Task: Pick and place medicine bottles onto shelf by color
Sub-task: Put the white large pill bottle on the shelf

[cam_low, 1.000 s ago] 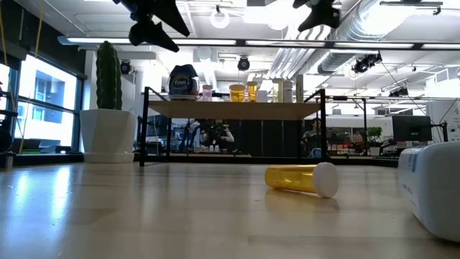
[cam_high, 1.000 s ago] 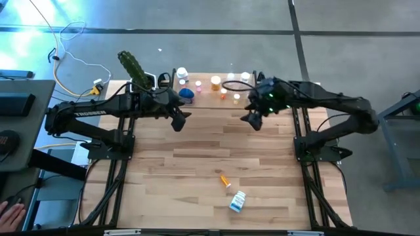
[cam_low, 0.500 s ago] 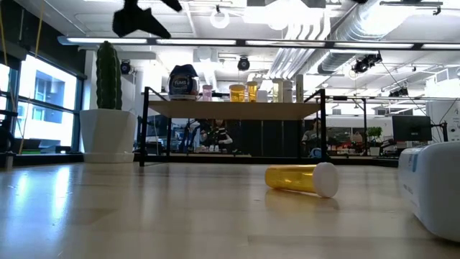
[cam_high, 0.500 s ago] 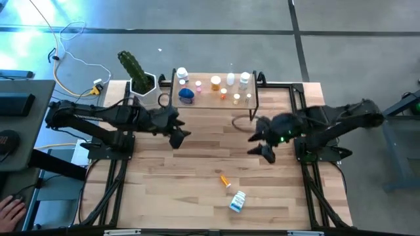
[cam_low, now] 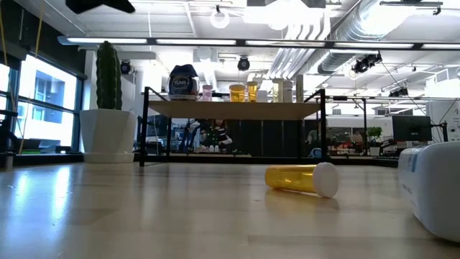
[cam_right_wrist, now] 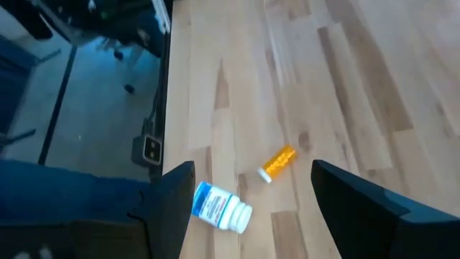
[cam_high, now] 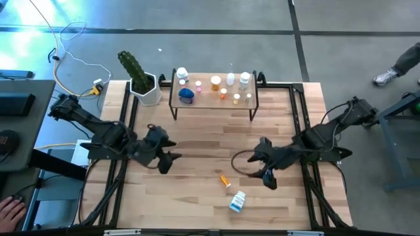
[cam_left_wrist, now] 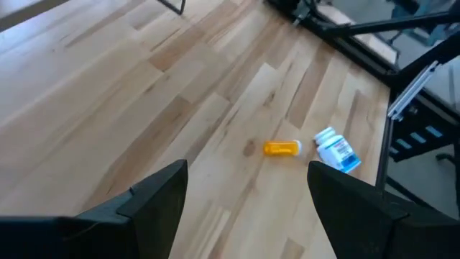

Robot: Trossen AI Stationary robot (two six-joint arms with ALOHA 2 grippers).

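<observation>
While most of the medicine bottles already sit up on the shelf [cam_high: 213, 101] at the far edge of the table [cam_high: 197, 196], two are left down on the bare wood near the front: a see-through orange vial [cam_high: 225, 179] with a white cap, lying on its side, and just beside it a chunkier white bottle [cam_high: 237, 201] with a blue label, also tipped over. Since a second ago both arms have pulled back from the shelf and swung toward the front half of the table, so my read is a drop-off just wrapped up and the next pick is being lined up. The right gripper [cam_high: 268, 174] hangs near the orange vial, fingers spread wide with nothing between them, and its wrist camera looks at a slant toward both leftovers. The left gripper [cam_high: 165, 160] is a bit further off on the other side, also wide open and empty, with the same two bottles showing in its wrist view. The vial is a smooth round cylinder, so I'd guess it rolls if nudged; the white one looks like matte plastic with a glossy wrap label. The shelf is a pale wood plank on thin black metal legs, next to a white hexagonal pot [cam_high: 148, 88] with a green cactus, and the tabletop is striped butcher-block wood with a slight sheen
</observation>
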